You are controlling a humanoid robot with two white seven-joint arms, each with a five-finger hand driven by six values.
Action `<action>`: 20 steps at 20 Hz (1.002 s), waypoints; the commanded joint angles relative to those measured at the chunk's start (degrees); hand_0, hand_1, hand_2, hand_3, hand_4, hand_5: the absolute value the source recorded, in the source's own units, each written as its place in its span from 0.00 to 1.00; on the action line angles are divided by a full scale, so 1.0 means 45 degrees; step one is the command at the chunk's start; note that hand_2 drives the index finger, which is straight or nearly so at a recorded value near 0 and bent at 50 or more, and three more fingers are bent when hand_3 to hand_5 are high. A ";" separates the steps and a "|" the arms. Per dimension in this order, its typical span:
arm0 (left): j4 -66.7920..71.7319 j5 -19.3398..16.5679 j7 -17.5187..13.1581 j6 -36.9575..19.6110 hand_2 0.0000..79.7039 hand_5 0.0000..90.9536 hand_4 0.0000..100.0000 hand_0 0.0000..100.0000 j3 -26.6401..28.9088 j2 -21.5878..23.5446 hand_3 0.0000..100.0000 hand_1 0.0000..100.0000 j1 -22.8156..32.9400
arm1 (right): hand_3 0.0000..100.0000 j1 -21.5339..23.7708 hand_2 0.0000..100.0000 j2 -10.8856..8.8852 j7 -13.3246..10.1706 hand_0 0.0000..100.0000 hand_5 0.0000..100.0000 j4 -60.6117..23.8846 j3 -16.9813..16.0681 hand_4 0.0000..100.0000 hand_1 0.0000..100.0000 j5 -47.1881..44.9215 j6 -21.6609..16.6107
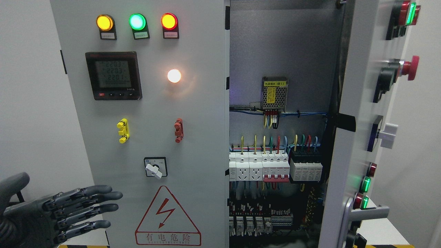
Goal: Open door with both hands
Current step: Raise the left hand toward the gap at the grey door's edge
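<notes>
A grey electrical cabinet fills the head view. Its left door (193, 137) is closed flat, carrying four lamps, a meter and a rotary switch. The right door (358, 113) stands swung open toward me, edge-on, with a silver lever handle (370, 212) low on it. Between them the interior (275, 162) shows breakers and coloured wiring. My left hand (69, 212) hovers at the lower left, fingers spread and pointing right, just in front of the left door's lower edge, holding nothing. The right hand does not show.
White walls flank the cabinet on both sides. A red mushroom button (411, 68) and several lamps stick out from the open door's face. A warning triangle (167, 217) marks the left door's bottom. Yellow-black floor tape (82, 246) runs along the bottom edge.
</notes>
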 commanded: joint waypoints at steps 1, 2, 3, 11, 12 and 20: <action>0.0162 0.0016 0.0104 0.0079 0.00 0.00 0.03 0.00 -0.6839 -0.0643 0.00 0.00 -0.4988 | 0.00 0.0000 0.00 0.0000 -0.0003 0.11 0.00 0.0000 0.0000 0.00 0.00 0.0000 0.0008; 0.0162 0.0035 0.0123 0.0176 0.00 0.00 0.03 0.00 -0.7601 -0.0664 0.00 0.00 -0.5711 | 0.00 0.0000 0.00 0.0000 -0.0003 0.11 0.00 0.0000 0.0000 0.00 0.00 0.0000 0.0008; 0.0182 0.0035 0.0123 0.0293 0.00 0.00 0.03 0.00 -0.8362 -0.0741 0.00 0.00 -0.6472 | 0.00 0.0000 0.00 0.0000 -0.0003 0.11 0.00 0.0000 0.0000 0.00 0.00 0.0000 0.0008; 0.2114 0.0074 0.0456 0.2419 0.00 0.00 0.03 0.00 -1.0948 -0.3746 0.00 0.00 -1.0306 | 0.00 0.0000 0.00 0.0000 -0.0003 0.11 0.00 0.0000 0.0000 0.00 0.00 0.0000 0.0008; 0.2251 0.0094 0.0456 0.2674 0.00 0.00 0.03 0.00 -1.0987 -0.4098 0.00 0.00 -1.0559 | 0.00 0.0000 0.00 0.0000 -0.0003 0.11 0.00 0.0000 0.0000 0.00 0.00 0.0000 0.0008; 0.2623 0.1283 0.0436 0.2969 0.00 0.00 0.03 0.00 -1.3055 -0.5721 0.00 0.00 -1.3527 | 0.00 0.0000 0.00 0.0000 -0.0003 0.11 0.00 0.0000 0.0000 0.00 0.00 0.0000 0.0008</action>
